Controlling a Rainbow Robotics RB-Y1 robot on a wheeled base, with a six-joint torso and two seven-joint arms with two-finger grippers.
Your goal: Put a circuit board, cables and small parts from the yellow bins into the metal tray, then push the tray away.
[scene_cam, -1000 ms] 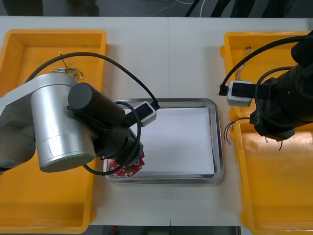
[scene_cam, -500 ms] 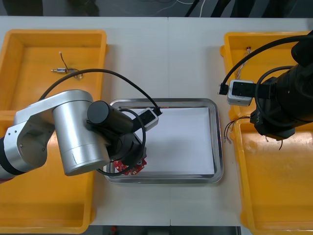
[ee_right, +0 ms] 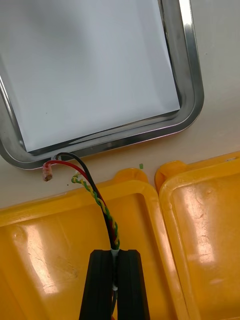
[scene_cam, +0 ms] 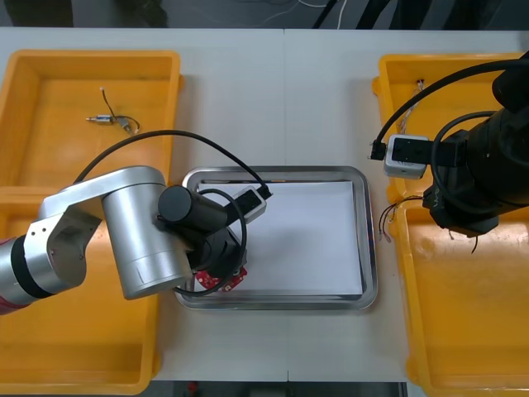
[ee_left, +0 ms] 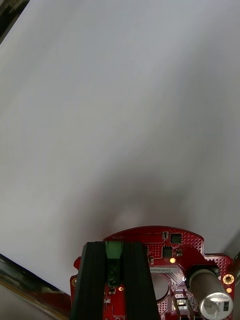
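The light tabletop [scene_cam: 281, 99] carries glossy yellow plastic bins at the left [scene_cam: 50, 74] and right [scene_cam: 463, 331] of the frame. Between them, in the lower middle, sits the shiny metal tray with its white inside [scene_cam: 369, 248].

Your big silver left arm [scene_cam: 124, 231] reaches over the tray's lower left corner. The left jaws are closed to the width of a small green block [ee_left: 113, 250] on the round red circuit board [ee_left: 185, 250], and that block is all they hold. The board is right at the corner, close against the rim. I can't tell whether it rests on the white sheet or hangs just above it. If you let go there, I judge an edge may land on the rim and leave the board tilted. The narrow grip may also let it swivel first.

Your dark right arm [scene_cam: 479, 182] is at the right of the frame, over the bins. The right jaws are nearly together, pinching a thin twisted cable of red, black and yellow wires [ee_right: 95, 192]. Its loose ends trail over the bin wall towards the tray's rim. If you carry it across low, those ends could snag on the wall or rim and pull out of the pinch. If you bring it in before the left arm clears, the two arms may crowd each other over the tray.

A small metal part with fine wires [scene_cam: 103, 119] lies in the upper left bin, untouched.
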